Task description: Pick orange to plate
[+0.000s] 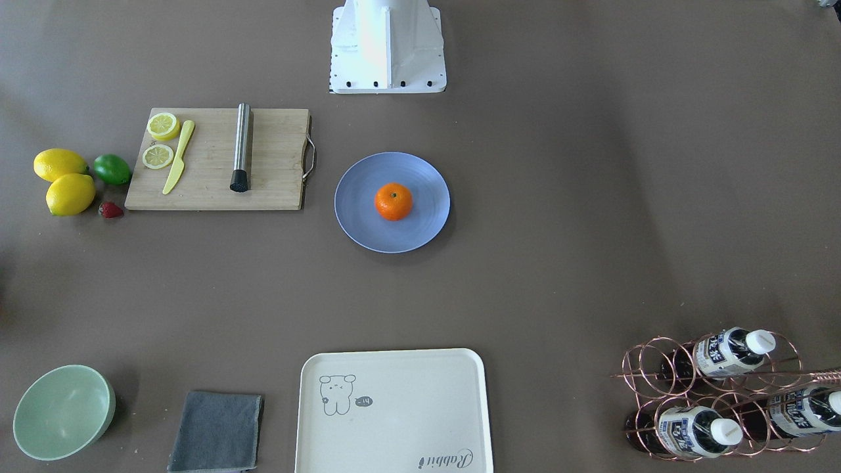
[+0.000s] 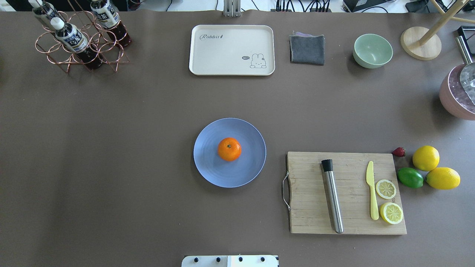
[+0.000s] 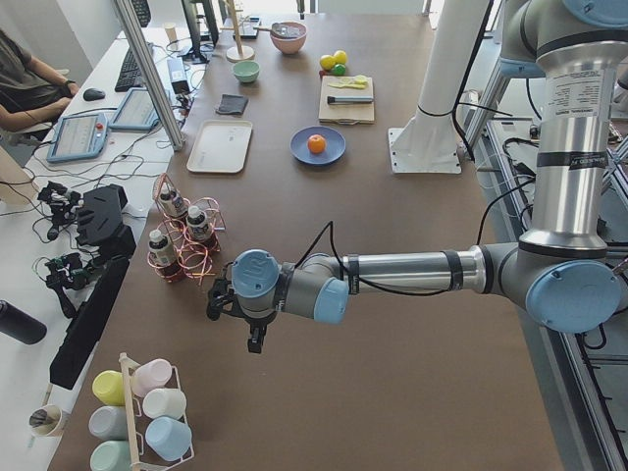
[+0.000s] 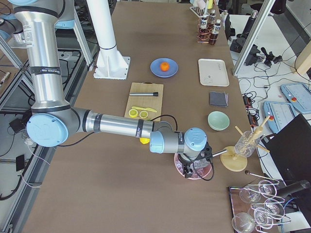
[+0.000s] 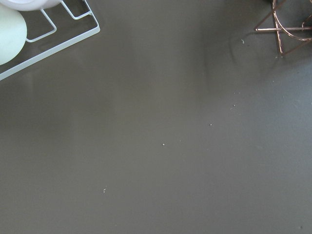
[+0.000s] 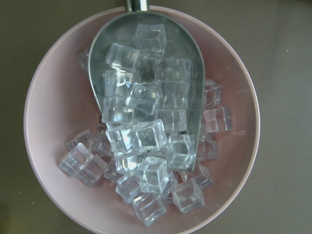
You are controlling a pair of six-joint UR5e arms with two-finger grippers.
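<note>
The orange [image 1: 393, 201] rests upright, stem dot on top, in the middle of the periwinkle-blue plate [image 1: 361, 217] at the table's centre; the overhead view has the same orange [image 2: 229, 149] on the plate [image 2: 211, 170]. Neither gripper is near them. My left gripper [image 3: 254, 337] hangs over bare table at the robot's far left end, beside the copper bottle rack [image 3: 186, 240]. Over the pink ice bowl [image 4: 194, 171] at the far right end hovers my right gripper [image 4: 192, 165]. Both are open.
A wooden cutting board [image 2: 315, 207] with a steel muddler [image 2: 333, 198], yellow knife and lemon slices lies right of the plate. Lemons [image 2: 426, 158], a lime and a strawberry sit beyond it. A cream tray [image 2: 232, 50], grey cloth, mint bowl [image 2: 372, 50] and bottle rack [image 2: 79, 40] line the far edge.
</note>
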